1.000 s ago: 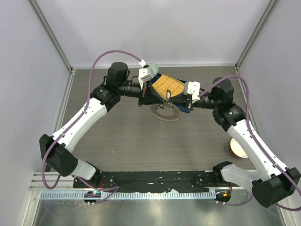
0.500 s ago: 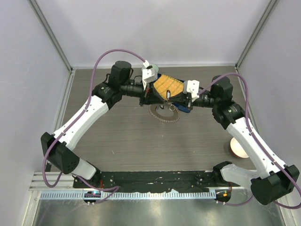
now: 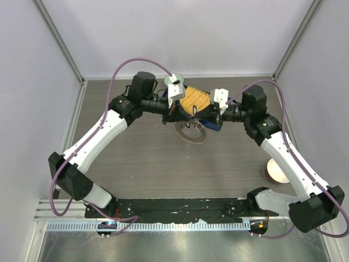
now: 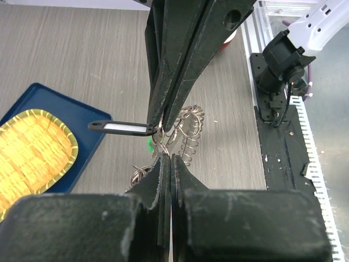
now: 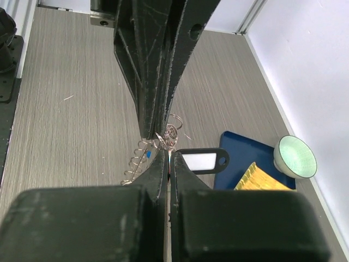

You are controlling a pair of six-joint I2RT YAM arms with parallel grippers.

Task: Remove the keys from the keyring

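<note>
silvery keyring (image 3: 191, 132): one edge raised where both arms' fingertips meet, coiled wire beneath, near the blue tray (image 4: 43, 98).
left gripper (image 4: 166, 161): jaws pressed together on the ring wire.
right gripper (image 5: 166, 158): jaws likewise pinched on the ring.
black key tag (image 4: 122, 126): juts sideways from the ring.

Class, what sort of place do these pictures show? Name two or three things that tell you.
Probably a robot lab test cell: a left arm and right arm bolted to a black base plate, plain white walls boxing in the table.
</note>
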